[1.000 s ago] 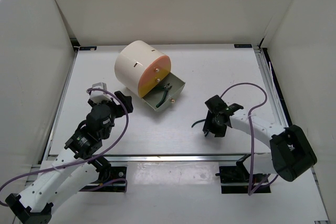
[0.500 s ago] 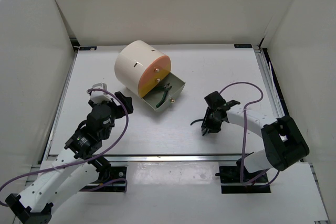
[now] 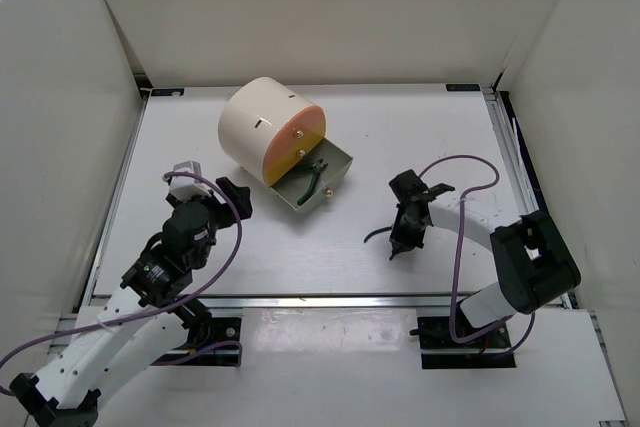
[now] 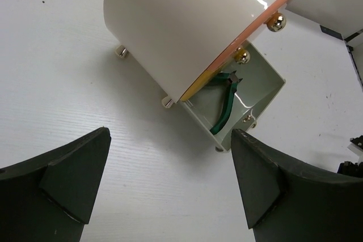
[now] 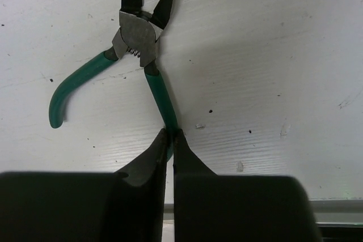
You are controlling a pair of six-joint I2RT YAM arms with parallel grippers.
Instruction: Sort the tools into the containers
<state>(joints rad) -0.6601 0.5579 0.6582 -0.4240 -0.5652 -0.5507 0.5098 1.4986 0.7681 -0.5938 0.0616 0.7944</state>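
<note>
On the table lie green-handled cutters (image 5: 136, 32), blades pointing away from me. My right gripper (image 5: 170, 134) is shut on the tip of one handle; the other handle curves off to the left. From above, the right gripper (image 3: 400, 237) stands over the cutters (image 3: 378, 235) right of centre. The cream drum (image 3: 265, 127) has one grey-green drawer (image 3: 340, 162) pulled out, with green-handled pliers (image 3: 318, 175) inside. My left gripper (image 4: 170, 134) hangs open above bare table, short of the drawer (image 4: 264, 77) and its pliers (image 4: 224, 109).
The drum (image 4: 181, 21) stands on small metal feet, and two brass knobs (image 4: 276, 22) show on its peach face. White walls close in the table at the back and both sides. A metal rail (image 3: 300, 299) runs along the near edge.
My right gripper has closed from about half open onto the cutters' handle, and its wrist has turned a little. The left arm has hardly moved.
</note>
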